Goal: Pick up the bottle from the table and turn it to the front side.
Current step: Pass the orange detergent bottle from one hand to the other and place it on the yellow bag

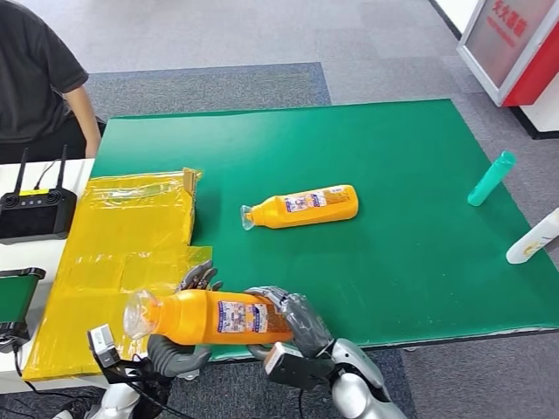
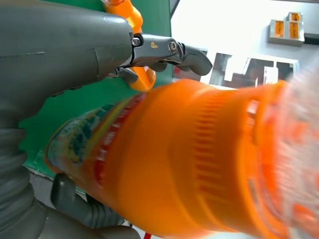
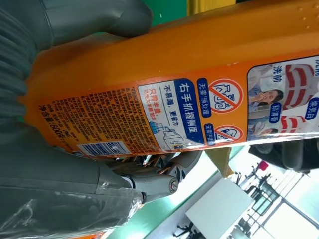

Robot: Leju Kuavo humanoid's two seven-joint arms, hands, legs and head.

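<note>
While my left hand (image 1: 173, 353) is open around the neck end and my right hand (image 1: 300, 321) is clasping the base end, I am holding the orange bottle (image 1: 210, 316) level, lifted off the desk (image 1: 422, 288) and hanging just before its near edge. Judging by the barcode and small print facing the right wrist camera, the back label is turned my way, so I am partway through the turning step. The next move is calling for a roll about the bottle's long axis, one hand loosening while the other is gripping, until the front panel is facing out. Its clear cap (image 1: 136, 314) is pointing to my left; whether liquid is inside, I cannot tell. Farther out, a second orange bottle (image 1: 303, 207) is lying on its side mid-desk. At the far right, a teal bottle (image 1: 491, 178) and a white bottle (image 1: 533, 238) are standing at the desk's edge.
</note>
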